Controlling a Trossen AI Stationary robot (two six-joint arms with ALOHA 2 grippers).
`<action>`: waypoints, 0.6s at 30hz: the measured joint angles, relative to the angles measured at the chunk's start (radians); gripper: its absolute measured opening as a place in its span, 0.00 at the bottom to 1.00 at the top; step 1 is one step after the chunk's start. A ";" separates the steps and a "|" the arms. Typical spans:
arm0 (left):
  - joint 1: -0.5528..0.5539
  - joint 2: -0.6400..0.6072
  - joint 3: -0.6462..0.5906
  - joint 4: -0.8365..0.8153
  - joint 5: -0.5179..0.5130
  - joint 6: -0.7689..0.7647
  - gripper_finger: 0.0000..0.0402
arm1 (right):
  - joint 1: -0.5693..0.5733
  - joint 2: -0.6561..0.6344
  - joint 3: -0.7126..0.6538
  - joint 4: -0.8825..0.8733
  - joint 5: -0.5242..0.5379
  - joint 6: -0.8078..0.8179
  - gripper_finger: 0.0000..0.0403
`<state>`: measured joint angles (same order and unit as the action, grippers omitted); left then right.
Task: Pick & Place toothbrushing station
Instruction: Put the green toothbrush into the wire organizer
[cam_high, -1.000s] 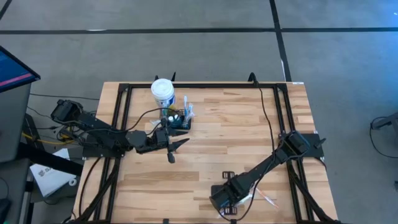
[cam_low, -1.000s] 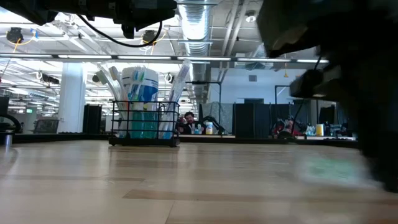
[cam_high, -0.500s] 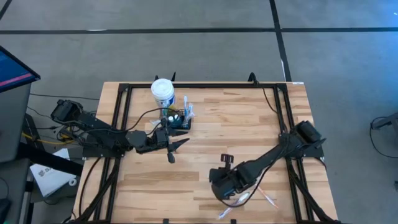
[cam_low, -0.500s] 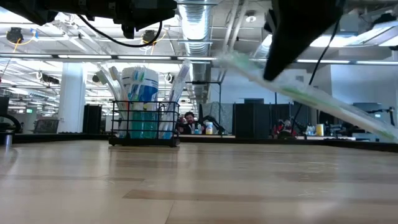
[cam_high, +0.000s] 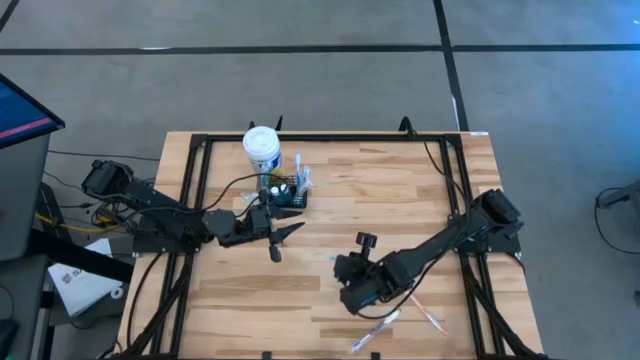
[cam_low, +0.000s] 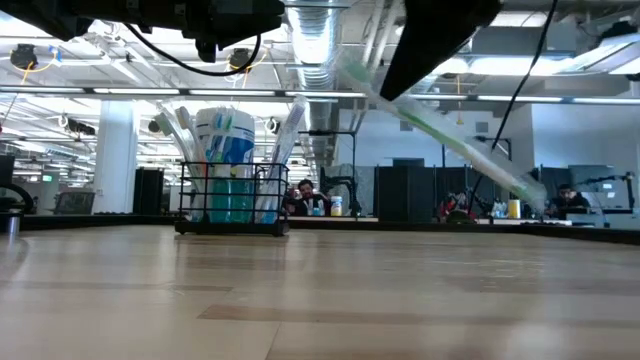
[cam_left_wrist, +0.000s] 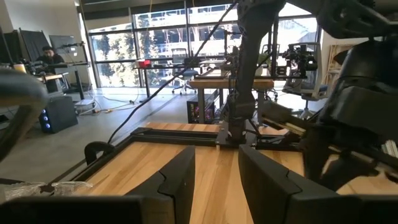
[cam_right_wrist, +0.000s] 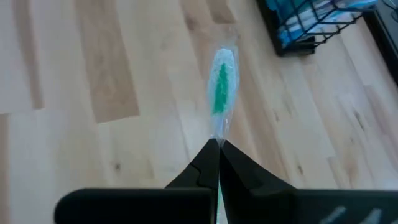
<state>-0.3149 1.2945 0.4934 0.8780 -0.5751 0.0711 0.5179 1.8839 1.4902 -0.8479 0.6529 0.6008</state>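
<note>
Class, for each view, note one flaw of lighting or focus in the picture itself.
Low view: bright ceiling lights leave the black wire caddy backlit. Left wrist view: bright windows behind; the left tool's fingers loom dark. Right wrist view: the green wrapped toothbrush looks soft beyond the shut right tool.

the toothbrushing station (cam_high: 287, 192) is a small black wire caddy, open at the top and split into slotted compartments. it stands upright on the wooden counter (cam_high: 400, 190), toward the far left part of it, just beside a taller white blue-labelled tub (cam_high: 262, 150). several wrapped toothbrushes stick up out of its slots, leaning outward, and blue items fill its lower part. in the low view the caddy (cam_low: 232, 198) rests flat on its base, its thin bars showing the contents through them. in the right wrist view one corner of it (cam_right_wrist: 311, 25) shows.
</note>
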 joint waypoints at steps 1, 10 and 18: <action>0.000 0.000 0.000 0.000 0.000 0.000 0.29 | -0.010 0.000 -0.004 0.005 0.000 -0.003 0.00; 0.000 0.000 0.000 -0.002 0.000 0.000 0.29 | -0.048 -0.046 -0.008 0.043 0.044 -0.062 0.00; 0.000 0.000 0.000 -0.011 0.000 0.000 0.29 | -0.049 -0.253 -0.244 0.424 0.066 -0.198 0.00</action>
<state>-0.3149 1.2945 0.4934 0.8665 -0.5747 0.0711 0.4684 1.6306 1.2463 -0.4237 0.7193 0.4031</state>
